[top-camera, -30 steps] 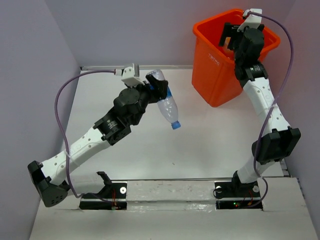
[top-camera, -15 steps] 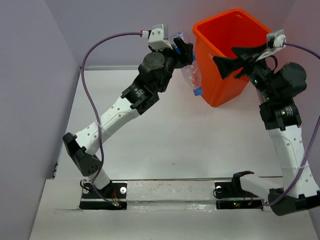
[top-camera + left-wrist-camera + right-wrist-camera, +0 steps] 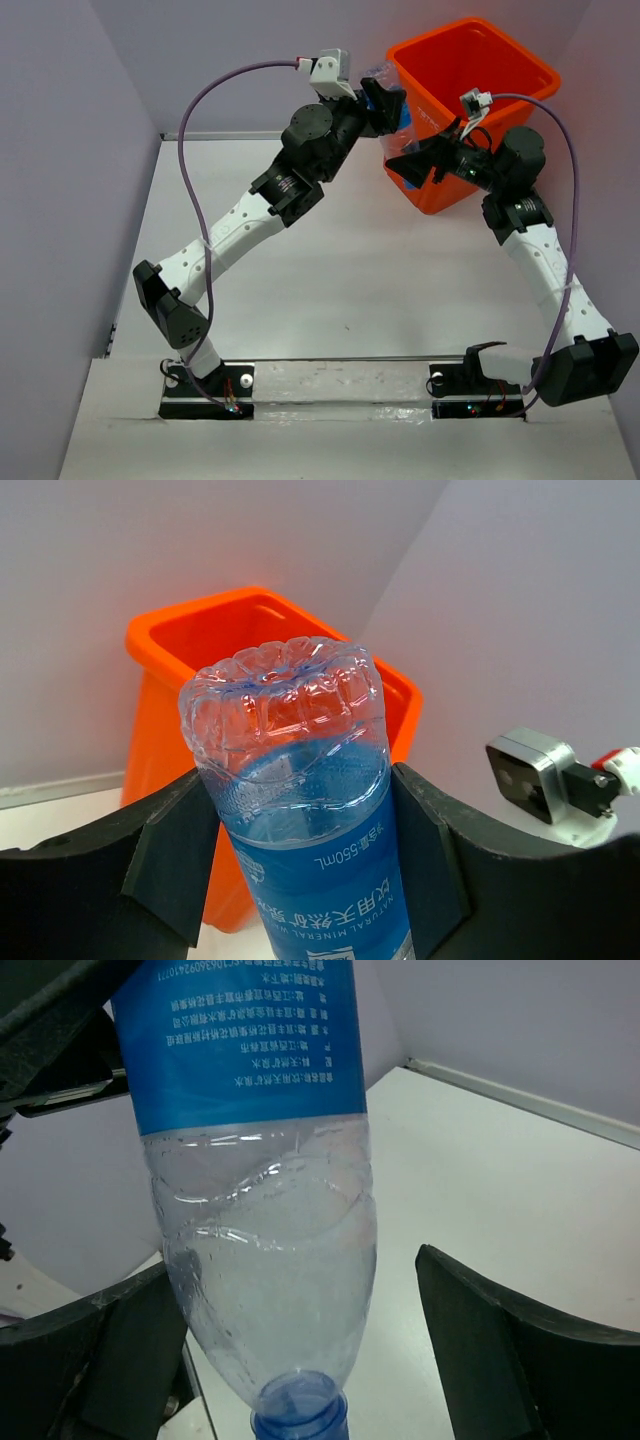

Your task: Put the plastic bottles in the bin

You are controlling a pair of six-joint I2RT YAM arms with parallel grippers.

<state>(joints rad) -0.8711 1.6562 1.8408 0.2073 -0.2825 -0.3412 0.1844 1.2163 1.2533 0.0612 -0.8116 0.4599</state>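
Table (image 3: 330, 270): white top, walled by pale panels, carrying both arm bases at its near edge.

Bin (image 3: 440, 195): bright orange, tapered, with a rolled rim, standing at the far right corner of the table. In the left wrist view it (image 3: 160, 710) is showing behind the bottle, mouth upward.

Left arm (image 3: 240, 225): white and black, reaching up and across toward the left side of the bin.

Right arm (image 3: 545, 265): bending back from its base and pointing leftward in front of the bin.

Cables (image 3: 200, 110): purple, looping from each wrist down to the bases.

Bottle (image 3: 382, 78): clear plastic with a blue label and blue cap, hanging upside down in the air, base up and cap down, just beside the bin's left wall and outside it. Whether it is touching the bin cannot be told. Left wrist view is showing its ribbed base (image 3: 290, 760); right wrist view is showing its shoulder and cap (image 3: 265, 1230).

Left gripper (image 3: 385, 100): clenching the bottle at the label, left fingers (image 3: 170, 870) pressing on both sides.

Right gripper (image 3: 415, 165): jaws standing spread wide around the bottle's cap end, right fingers (image 3: 480, 1350) apart from the plastic and gripping nothing.
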